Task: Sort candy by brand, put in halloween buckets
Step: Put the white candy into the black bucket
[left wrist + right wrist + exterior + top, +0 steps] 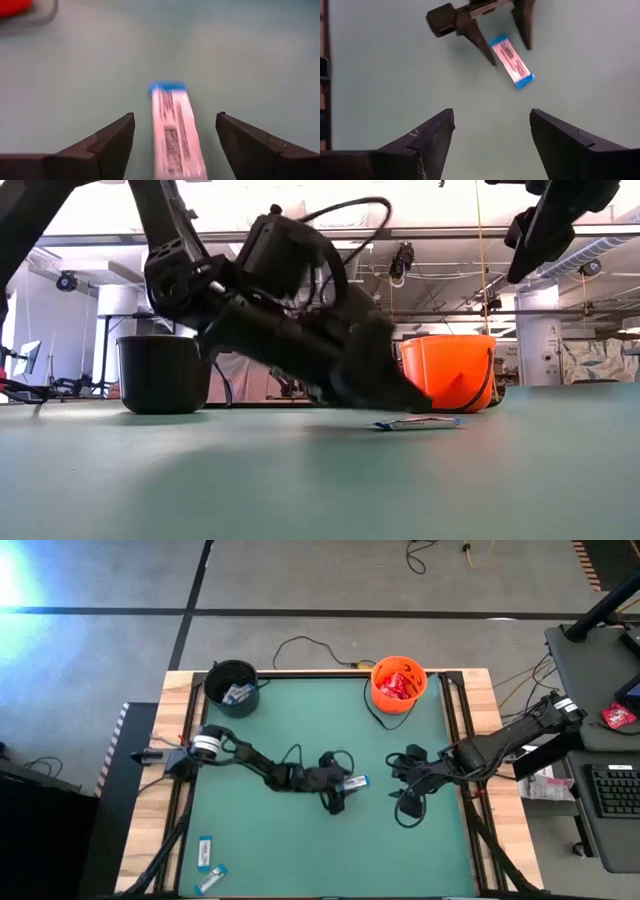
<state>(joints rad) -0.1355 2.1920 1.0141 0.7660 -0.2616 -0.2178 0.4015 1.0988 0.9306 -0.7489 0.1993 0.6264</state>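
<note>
A white-and-blue candy bar [175, 135] lies flat on the green mat near the table's middle [353, 782]. My left gripper [176, 115] is low over it and open, one finger on each side of the bar with a gap at both. My right gripper [492, 111] is open and holds nothing, raised just right of the bar [405, 778]. The black bucket [232, 687] stands at the far left with a white-and-blue bar inside. The orange bucket [398, 683] stands at the far right with red packets inside.
Two more white-and-blue bars [205, 852] [212, 880] lie near the table's near left corner. Black rails [480, 700] frame the mat. A cable [310, 645] runs behind the far edge. Bare green mat [300, 850] stretches along the near side.
</note>
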